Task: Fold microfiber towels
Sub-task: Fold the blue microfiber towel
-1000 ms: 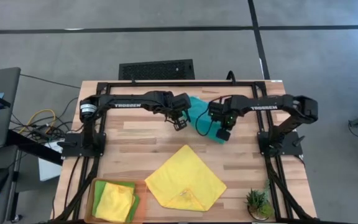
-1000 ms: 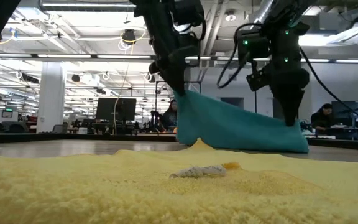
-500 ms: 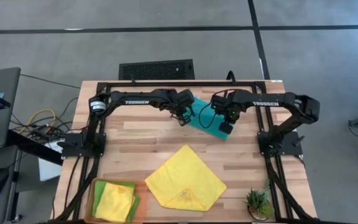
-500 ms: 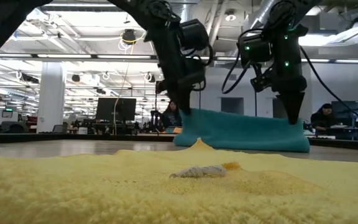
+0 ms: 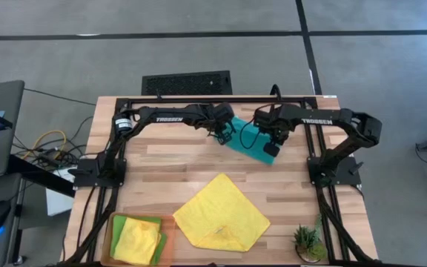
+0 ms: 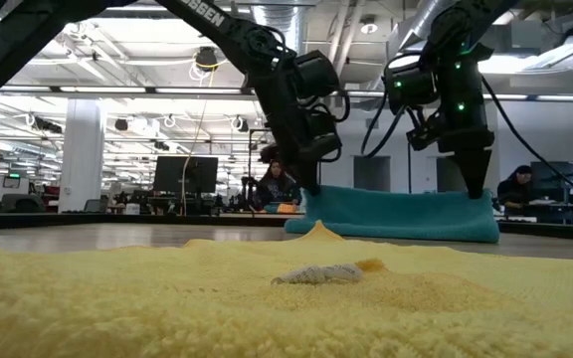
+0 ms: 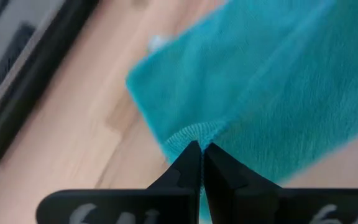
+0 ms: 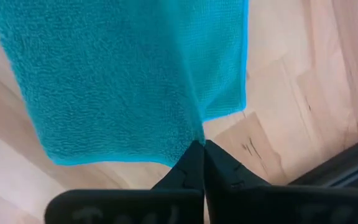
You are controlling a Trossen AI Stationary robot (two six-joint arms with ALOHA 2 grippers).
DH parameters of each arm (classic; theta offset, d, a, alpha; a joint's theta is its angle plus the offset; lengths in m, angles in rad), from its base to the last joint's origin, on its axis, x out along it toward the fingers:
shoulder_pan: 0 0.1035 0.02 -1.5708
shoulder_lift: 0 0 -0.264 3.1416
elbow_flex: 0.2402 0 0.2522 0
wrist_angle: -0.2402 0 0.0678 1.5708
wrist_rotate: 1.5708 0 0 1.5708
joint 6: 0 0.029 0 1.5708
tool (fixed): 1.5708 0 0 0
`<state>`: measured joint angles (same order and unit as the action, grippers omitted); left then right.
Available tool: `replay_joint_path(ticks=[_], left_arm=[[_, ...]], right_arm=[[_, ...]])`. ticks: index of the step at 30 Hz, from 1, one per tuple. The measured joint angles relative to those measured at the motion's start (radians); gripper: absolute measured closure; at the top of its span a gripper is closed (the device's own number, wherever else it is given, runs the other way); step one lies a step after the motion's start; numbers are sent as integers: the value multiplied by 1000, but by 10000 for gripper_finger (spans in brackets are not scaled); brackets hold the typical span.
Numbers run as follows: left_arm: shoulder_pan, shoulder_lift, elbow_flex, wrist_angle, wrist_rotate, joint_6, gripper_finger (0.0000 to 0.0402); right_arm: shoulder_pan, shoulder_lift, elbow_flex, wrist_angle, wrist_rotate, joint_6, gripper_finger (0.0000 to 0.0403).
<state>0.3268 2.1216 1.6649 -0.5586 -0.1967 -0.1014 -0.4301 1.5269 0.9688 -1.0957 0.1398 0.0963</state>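
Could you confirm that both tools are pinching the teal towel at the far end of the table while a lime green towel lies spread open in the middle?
Nearly: the open towel in the middle is yellow, as the high view shows. The left tool and right tool do pinch the teal towel.

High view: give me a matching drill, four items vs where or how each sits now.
Items:
1. teal towel
2. large yellow towel
3. potted plant
4. orange tray

States:
A. near right corner of table
B. spread flat, near middle
C. pinched by left gripper and right gripper
D. holds folded towels, near left corner

Pairs: 1-C, 2-B, 3-A, 4-D
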Motion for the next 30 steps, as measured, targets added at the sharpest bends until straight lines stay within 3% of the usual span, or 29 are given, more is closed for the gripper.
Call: replay_joint_path(ticks=[7,20,23,26,30], left_arm=[[3,13,-1,14,-1,0,378],[6,12,-1,56,1,-1,260],[6,12,5,25,43,15,245],[-4,11,17,-35,132,171,240],[-33,11,16,-111,154,356,239]], right_arm=[[-4,0,0,8,-4,-35,349],[-4,0,0,44,-6,-52,227],[-4,0,0,38,-11,-45,202],[1,-17,0,22,-16,-45,186],[18,-63,0,23,-84,-44,177]])
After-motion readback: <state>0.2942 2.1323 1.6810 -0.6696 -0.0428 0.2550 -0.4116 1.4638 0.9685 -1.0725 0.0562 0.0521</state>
